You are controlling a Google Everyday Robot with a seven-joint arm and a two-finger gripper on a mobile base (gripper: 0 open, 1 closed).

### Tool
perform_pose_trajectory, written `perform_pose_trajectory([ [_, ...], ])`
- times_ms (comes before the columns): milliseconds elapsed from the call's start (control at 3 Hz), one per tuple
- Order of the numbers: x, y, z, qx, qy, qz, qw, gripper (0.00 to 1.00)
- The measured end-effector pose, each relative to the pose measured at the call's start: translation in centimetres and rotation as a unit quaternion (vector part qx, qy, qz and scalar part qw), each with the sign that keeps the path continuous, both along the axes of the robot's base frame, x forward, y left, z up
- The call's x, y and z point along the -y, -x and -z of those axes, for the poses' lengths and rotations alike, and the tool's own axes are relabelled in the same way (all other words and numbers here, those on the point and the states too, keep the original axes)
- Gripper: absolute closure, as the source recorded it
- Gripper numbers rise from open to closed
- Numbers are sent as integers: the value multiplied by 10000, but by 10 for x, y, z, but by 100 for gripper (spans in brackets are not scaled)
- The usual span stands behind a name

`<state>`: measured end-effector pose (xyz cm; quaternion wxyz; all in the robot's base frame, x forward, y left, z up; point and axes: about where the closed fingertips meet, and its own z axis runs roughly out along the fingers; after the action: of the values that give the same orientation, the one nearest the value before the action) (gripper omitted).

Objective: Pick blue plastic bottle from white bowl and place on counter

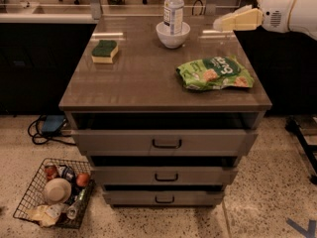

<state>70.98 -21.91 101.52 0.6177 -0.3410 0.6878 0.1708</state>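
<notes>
The blue plastic bottle, clear with a white cap and pale label, stands upright in the white bowl at the back middle of the counter. My gripper reaches in from the right on a white arm, above the counter's back right part. It is to the right of the bottle and apart from it, well above the bowl's height. It holds nothing that I can see.
A green snack bag lies on the counter's right side, below the gripper. A green-and-yellow sponge lies at the left. Three grey drawers sit below. A wire basket of items stands on the floor at left.
</notes>
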Motion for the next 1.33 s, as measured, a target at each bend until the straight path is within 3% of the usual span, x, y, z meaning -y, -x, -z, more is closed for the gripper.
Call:
perform_pose_trajectory([
  [333, -23, -25, 3, 40, -239, 189, 9995, 0],
  [667, -61, -62, 2, 148, -464, 349, 9982, 0],
  [1333, -112, -128, 2, 202, -732, 199, 9969, 0],
])
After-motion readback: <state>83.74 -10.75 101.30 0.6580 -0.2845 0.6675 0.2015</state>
